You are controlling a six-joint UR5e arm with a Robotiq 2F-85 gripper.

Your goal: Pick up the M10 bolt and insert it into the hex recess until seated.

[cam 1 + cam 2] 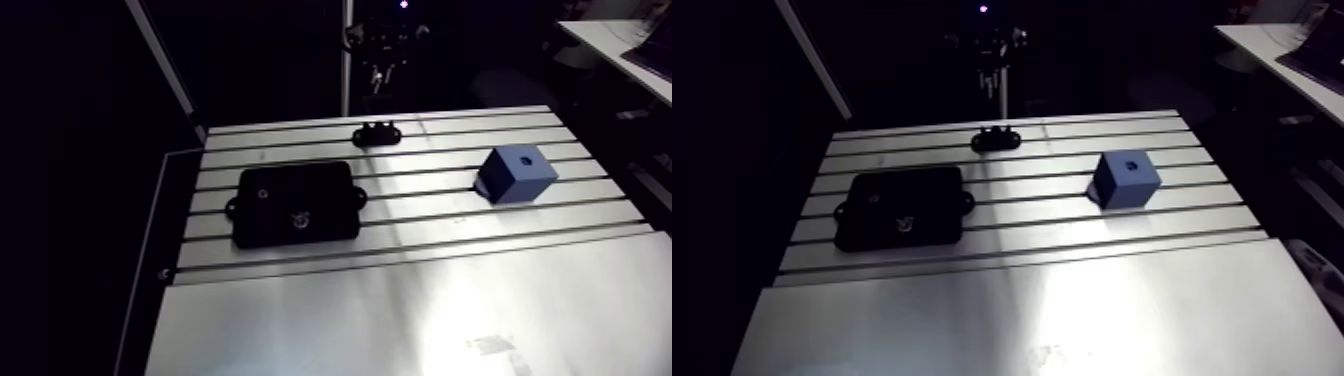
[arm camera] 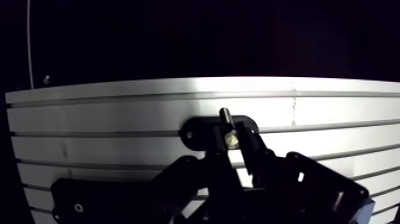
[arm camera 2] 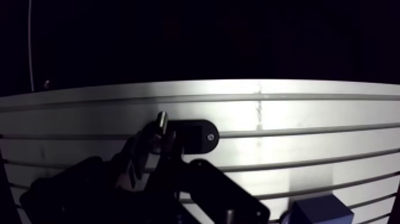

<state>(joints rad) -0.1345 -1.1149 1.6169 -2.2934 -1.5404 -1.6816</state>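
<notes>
In the wrist view the gripper (image 2: pixel 233 150) pinches the bolt (image 2: pixel 227 121) so that one end is buried between the fingers (image 2: pixel 255 158), which also cover part of the small black mount (image 2: pixel 193 130). The blue block (image 3: pixel 318 211) is cropped by the frame edge. In the arm view the black plate (image 1: pixel 295 203) has recesses too small to judge for shape

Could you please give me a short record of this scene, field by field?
gripper: shut on the bolt, raised over the far part of the table
bolt: between the fingers, above the small black holder
blue block: standing apart, a hole in its top face
black plate: flat on the slotted table, beside the blue block
</notes>
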